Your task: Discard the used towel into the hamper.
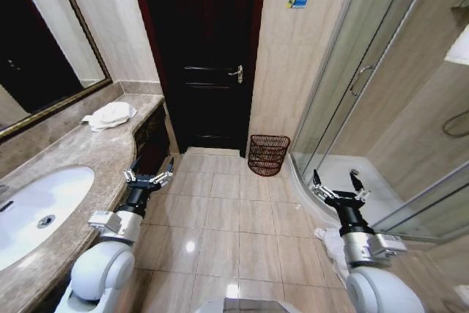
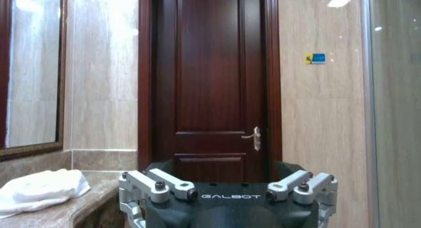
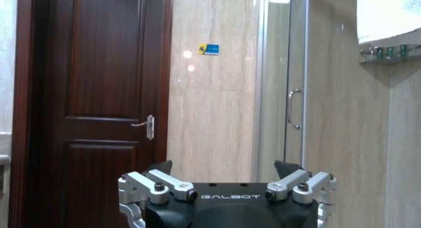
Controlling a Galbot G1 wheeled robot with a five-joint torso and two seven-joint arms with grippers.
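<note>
A crumpled white towel (image 1: 110,115) lies on the marble counter (image 1: 88,155) at its far end, near the mirror; the left wrist view shows the towel (image 2: 41,191) on the counter's edge. The hamper (image 1: 268,155), a small dark red-brown woven basket, stands on the floor against the wall just right of the dark door (image 1: 201,56). My left gripper (image 1: 149,173) hangs open beside the counter front, well short of the towel. Over the floor by the shower base, my right gripper (image 1: 337,183) is open and holds nothing.
A white sink (image 1: 37,210) is set in the counter near me, under a framed mirror (image 1: 37,42). A glass shower enclosure (image 1: 381,93) with a curved raised base fills the right side. Tiled floor (image 1: 227,218) lies open between counter and shower.
</note>
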